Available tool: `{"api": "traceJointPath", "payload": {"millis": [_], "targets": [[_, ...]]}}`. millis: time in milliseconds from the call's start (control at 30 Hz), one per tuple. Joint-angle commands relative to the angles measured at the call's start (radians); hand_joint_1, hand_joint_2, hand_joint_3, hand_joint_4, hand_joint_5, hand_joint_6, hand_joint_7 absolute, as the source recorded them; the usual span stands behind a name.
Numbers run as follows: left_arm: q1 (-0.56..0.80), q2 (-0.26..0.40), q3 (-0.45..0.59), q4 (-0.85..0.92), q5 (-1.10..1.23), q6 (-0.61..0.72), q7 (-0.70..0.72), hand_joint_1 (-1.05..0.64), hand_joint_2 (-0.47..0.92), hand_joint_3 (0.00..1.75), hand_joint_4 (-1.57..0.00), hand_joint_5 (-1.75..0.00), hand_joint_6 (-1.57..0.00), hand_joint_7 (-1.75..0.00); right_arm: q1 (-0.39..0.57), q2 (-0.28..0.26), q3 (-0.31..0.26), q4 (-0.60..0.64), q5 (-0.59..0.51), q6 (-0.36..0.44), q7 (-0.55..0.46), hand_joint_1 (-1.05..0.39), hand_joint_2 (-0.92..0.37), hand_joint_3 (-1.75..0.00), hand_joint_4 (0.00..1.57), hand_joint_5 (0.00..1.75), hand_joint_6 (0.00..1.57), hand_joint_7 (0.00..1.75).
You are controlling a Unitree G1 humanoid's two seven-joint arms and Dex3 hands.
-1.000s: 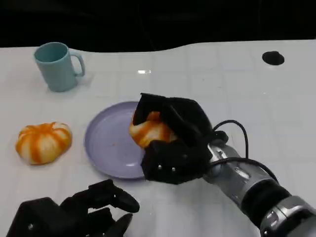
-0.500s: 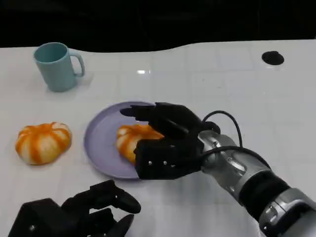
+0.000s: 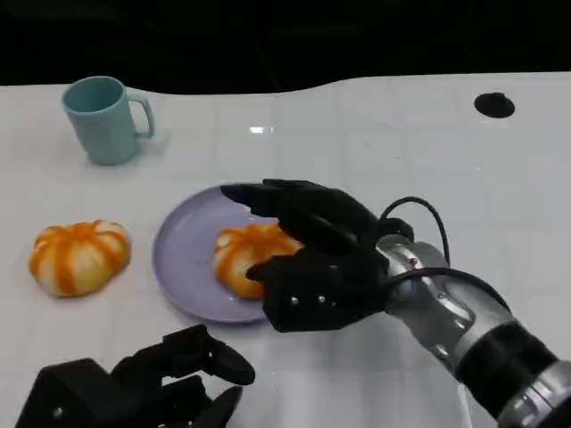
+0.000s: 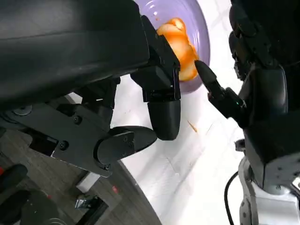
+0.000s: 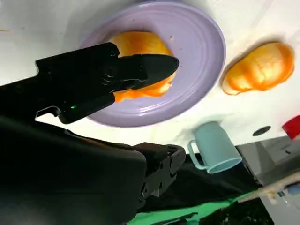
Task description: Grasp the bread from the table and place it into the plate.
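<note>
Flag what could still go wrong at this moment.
The right hand is open, with fingers spread over the bread on the plate; pulling back low could drag the bread or shift the plate. A second bread lies on the table, so the job may be misjudged as unfinished.

Head view overhead; wrist views close, sharing plate (image 3: 183, 254).

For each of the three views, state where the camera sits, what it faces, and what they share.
Head view: above, facing down at the table; both hands, right hand open over the bread on the plate.
Left wrist view: behind the left hand, facing the plate.
Right wrist view: behind the right hand, facing the plate and mug.
All share the plated bread.
</note>
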Motion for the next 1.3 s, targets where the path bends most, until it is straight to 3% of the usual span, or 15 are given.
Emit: {"api": "traceJointPath", "payload": {"millis": [33,267,400,500,600,700,767,800,933,1167,1300], "targets": [[-0.001,0.009,0.007,0.007,0.004,-0.007,0.005,-0.20,0.77,0.72,-0.67,-1.75,-0.61,-1.32,0.078,-0.061,-0.028,-0.106,0.018,-0.038,-0.024,-0.70,-0.92,-0.26,0.17,0.11,0.21,0.04],[-0.005,0.012,0.009,0.014,0.004,-0.014,0.002,-0.20,0.77,0.73,-0.68,-1.75,-0.60,-1.33,0.202,-0.112,-0.080,-0.227,0.058,-0.142,-0.079,-0.62,-0.92,-0.18,0.32,0.25,0.35,0.10],[-0.007,0.018,0.006,0.014,0.012,-0.014,0.004,-0.20,0.77,0.73,-0.68,-1.75,-0.60,-1.33,0.264,-0.131,-0.112,-0.276,0.094,-0.210,-0.095,-0.56,-0.92,-0.16,0.22,0.75,0.47,0.17],[-0.007,0.015,0.005,0.013,0.011,-0.012,0.005,-0.20,0.78,0.73,-0.68,-1.75,-0.60,-1.33,0.310,-0.148,-0.133,-0.318,0.110,-0.244,-0.102,-0.54,-0.92,-0.15,0.27,0.84,0.53,0.20],[-0.008,0.011,0.007,0.020,0.007,-0.018,0.003,-0.21,0.77,0.73,-0.68,-1.75,-0.60,-1.33,0.366,-0.165,-0.158,-0.376,0.136,-0.264,-0.090,-0.48,-0.92,-0.14,0.33,1.00,0.58,0.33],[-0.007,0.010,0.008,0.025,0.004,-0.025,0.000,-0.22,0.77,0.73,-0.69,-1.75,-0.60,-1.33,0.412,-0.181,-0.177,-0.431,0.153,-0.269,-0.077,-0.42,-0.91,-0.13,0.43,1.15,0.54,0.68],[-0.006,0.008,0.008,0.023,0.001,-0.024,0.000,-0.22,0.77,0.73,-0.69,-1.75,-0.60,-1.33,0.447,-0.198,-0.192,-0.472,0.172,-0.268,-0.060,-0.37,-0.89,-0.15,0.50,1.20,0.54,0.81],[-0.006,0.009,0.007,0.023,0.002,-0.023,0.001,-0.22,0.77,0.73,-0.69,-1.75,-0.60,-1.33,0.464,-0.206,-0.200,-0.493,0.180,-0.266,-0.053,-0.36,-0.87,-0.20,0.53,1.21,0.53,0.87],[-0.005,0.018,0.003,0.022,0.009,-0.029,-0.002,-0.25,0.78,0.72,-0.68,-1.75,-0.60,-1.33,0.523,-0.239,-0.234,-0.550,0.212,-0.286,-0.031,-0.27,-0.53,-0.81,0.66,1.32,0.63,1.00],[-0.004,0.021,0.002,0.019,0.014,-0.027,0.000,-0.25,0.79,0.70,-0.68,-1.75,-0.60,-1.32,0.602,-0.300,-0.289,-0.636,0.245,-0.297,0.010,-0.17,-0.41,-1.09,0.70,1.62,0.72,1.17],[-0.006,0.024,0.004,0.017,0.011,-0.021,-0.001,-0.26,0.80,0.68,-0.68,-1.75,-0.60,-1.32,0.658,-0.336,-0.329,-0.689,0.268,-0.300,0.034,-0.14,-0.36,-1.20,0.73,1.68,0.75,1.25]]}}
